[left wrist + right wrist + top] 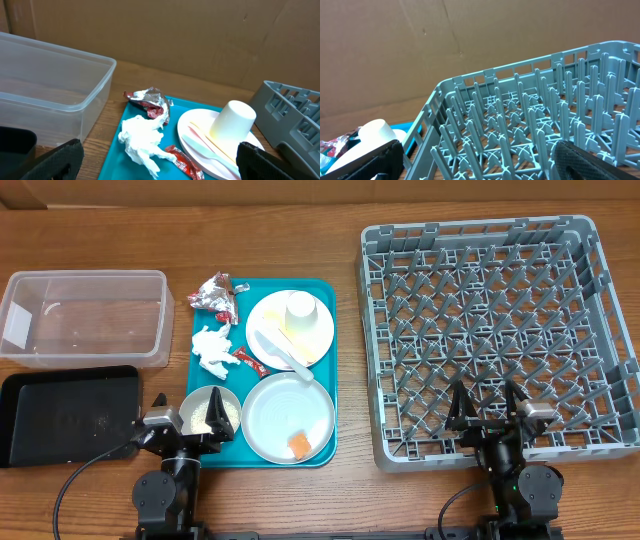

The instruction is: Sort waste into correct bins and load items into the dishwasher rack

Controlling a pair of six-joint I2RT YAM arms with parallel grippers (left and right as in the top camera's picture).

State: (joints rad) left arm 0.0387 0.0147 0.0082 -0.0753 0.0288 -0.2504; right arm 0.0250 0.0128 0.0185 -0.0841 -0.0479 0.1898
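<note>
On the teal tray [250, 288] lie a silver-and-red foil wrapper [215, 293], a crumpled white napkin [210, 348] and a small red packet [240, 358]. A white plate [325, 330] carries an upturned white cup [303, 310] and a white knife [278, 350]. A small bowl [238, 402] holds rice. A pale plate [270, 415] bears an orange cube [300, 443]. My left gripper [182, 425] is open at the tray's near edge, with the napkin [142, 142] and packet [184, 161] ahead of it. My right gripper [487, 408] is open over the rack's [480, 228] near wall.
The clear tub [85, 275] stands at the far left, and the black tray [60, 410] lies in front of it, beside my left arm. The grey rack [530, 115] fills the right half of the table. Brown cardboard closes off the back.
</note>
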